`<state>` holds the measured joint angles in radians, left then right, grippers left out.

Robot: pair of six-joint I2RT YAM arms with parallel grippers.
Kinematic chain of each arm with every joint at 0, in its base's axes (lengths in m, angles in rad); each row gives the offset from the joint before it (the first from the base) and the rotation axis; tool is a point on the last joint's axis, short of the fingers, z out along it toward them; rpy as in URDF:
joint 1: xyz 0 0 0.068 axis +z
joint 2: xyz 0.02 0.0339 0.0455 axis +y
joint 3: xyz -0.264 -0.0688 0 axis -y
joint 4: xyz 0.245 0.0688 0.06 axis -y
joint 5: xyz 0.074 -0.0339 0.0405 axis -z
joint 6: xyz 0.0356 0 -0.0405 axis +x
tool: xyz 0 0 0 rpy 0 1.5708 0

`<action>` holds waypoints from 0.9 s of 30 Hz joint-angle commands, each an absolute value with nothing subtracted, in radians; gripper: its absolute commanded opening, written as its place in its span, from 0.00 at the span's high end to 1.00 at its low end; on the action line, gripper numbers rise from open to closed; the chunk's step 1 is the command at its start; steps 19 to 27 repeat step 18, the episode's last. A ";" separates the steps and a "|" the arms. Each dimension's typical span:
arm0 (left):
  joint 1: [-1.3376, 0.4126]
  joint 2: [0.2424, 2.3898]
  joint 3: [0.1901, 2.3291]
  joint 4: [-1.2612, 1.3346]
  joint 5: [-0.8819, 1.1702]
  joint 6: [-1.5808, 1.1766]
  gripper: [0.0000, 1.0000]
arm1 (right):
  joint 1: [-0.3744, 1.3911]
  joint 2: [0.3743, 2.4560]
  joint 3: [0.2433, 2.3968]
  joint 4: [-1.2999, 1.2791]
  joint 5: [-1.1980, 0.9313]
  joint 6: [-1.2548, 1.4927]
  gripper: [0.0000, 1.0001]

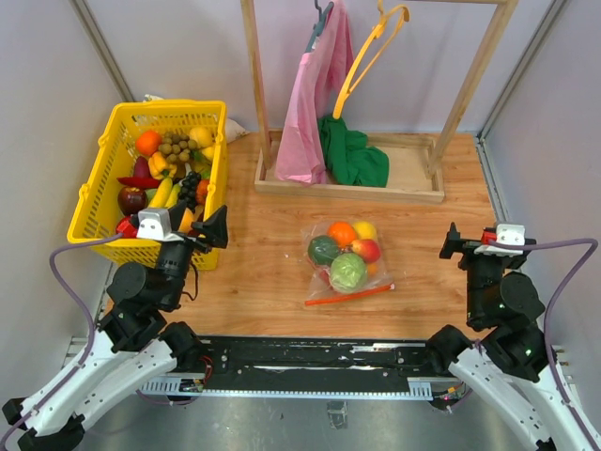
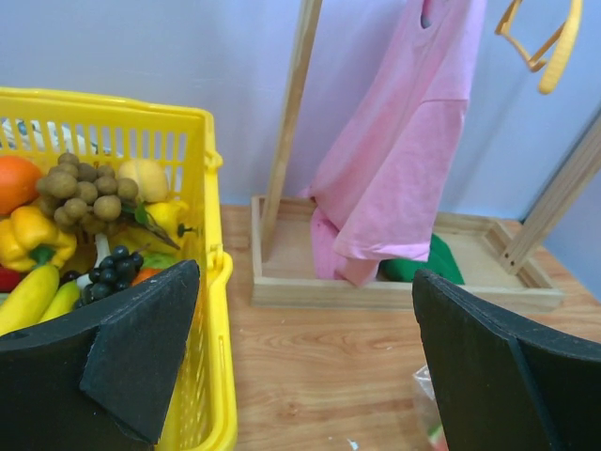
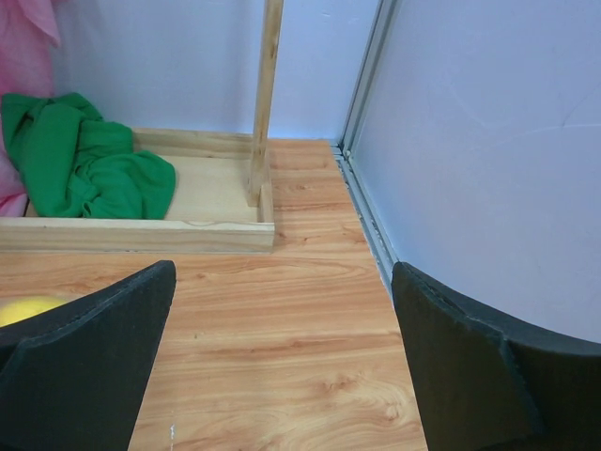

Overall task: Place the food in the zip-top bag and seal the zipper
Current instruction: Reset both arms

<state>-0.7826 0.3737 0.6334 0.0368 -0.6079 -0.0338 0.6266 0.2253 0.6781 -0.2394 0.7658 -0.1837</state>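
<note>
place: lab test cell | cues: panel walls point(image 1: 47, 94), wooden table point(image 1: 254, 272), prop basket point(image 1: 91, 193)

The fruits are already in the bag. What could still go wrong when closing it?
The pale green ball lies close to the zipper, so pressing the strip may pinch it or leave a gap. The bag lies loose, so it may slide under a gripper. The left gripper is beside the yellow basket and may bump it.
</note>
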 commanded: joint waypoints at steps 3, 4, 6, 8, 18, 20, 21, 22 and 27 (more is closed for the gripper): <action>-0.789 0.365 0.615 0.112 -0.658 0.017 0.01 | 0.608 0.200 0.656 -0.227 0.817 -0.182 0.02; -0.789 0.365 0.616 0.107 -0.657 0.014 0.01 | 0.608 0.199 0.656 -0.226 0.815 -0.183 0.02; -0.788 0.366 0.613 0.106 -0.652 0.009 0.01 | 0.608 0.197 0.656 -0.225 0.811 -0.184 0.01; -0.788 0.367 0.612 0.109 -0.644 0.006 0.01 | 0.608 0.195 0.655 -0.225 0.798 -0.187 0.01; -0.789 0.378 0.616 0.100 -0.634 0.005 0.01 | 0.608 0.204 0.654 -0.227 0.751 -0.196 0.01; -0.789 0.378 0.616 0.100 -0.634 0.005 0.01 | 0.608 0.204 0.654 -0.227 0.751 -0.196 0.01; -0.789 0.378 0.616 0.100 -0.634 0.005 0.01 | 0.608 0.204 0.654 -0.227 0.751 -0.196 0.01; -0.789 0.378 0.616 0.100 -0.634 0.005 0.01 | 0.608 0.204 0.654 -0.227 0.751 -0.196 0.01; -0.789 0.378 0.616 0.100 -0.634 0.005 0.01 | 0.608 0.204 0.654 -0.227 0.751 -0.196 0.01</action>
